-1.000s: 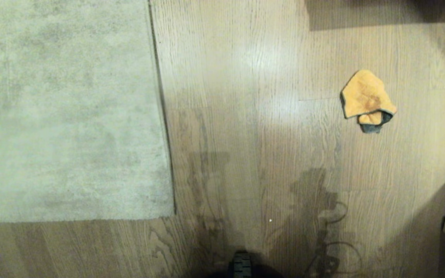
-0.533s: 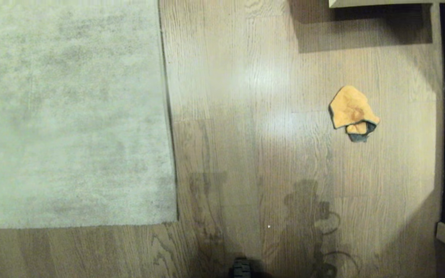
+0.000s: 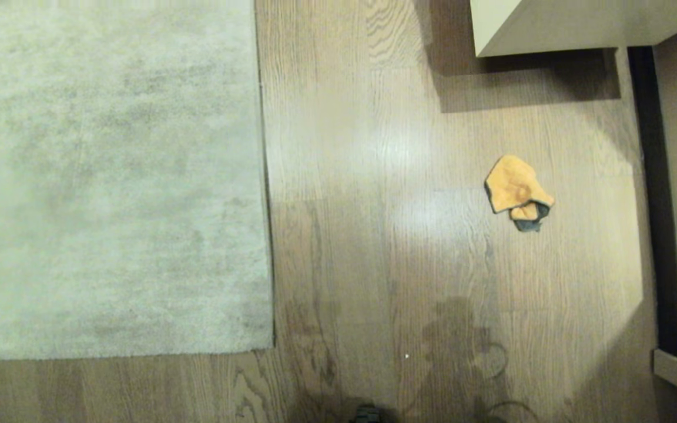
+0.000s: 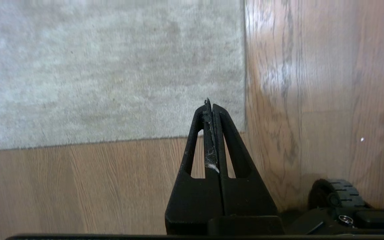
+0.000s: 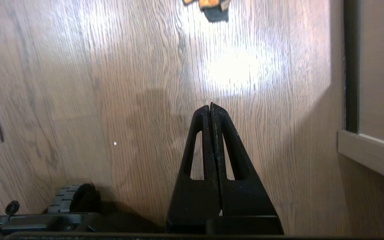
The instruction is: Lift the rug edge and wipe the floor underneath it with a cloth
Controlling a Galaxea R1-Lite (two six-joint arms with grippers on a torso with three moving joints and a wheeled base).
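Fingers of left gripper (image 4: 212,105) and right gripper (image 5: 211,106) pressed together, holding nothing.

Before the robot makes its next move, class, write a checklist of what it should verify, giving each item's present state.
1. Cloth lies free on the floor: ok.
2. Rug edge lies flat, not yet lifted: ok.
3. Left claw shut, holding nothing: ok.
4. Right claw shut, holding nothing: ok.
5. Either claw open for grasping: not ok.
6. Dirt under the rug: cannot tell.
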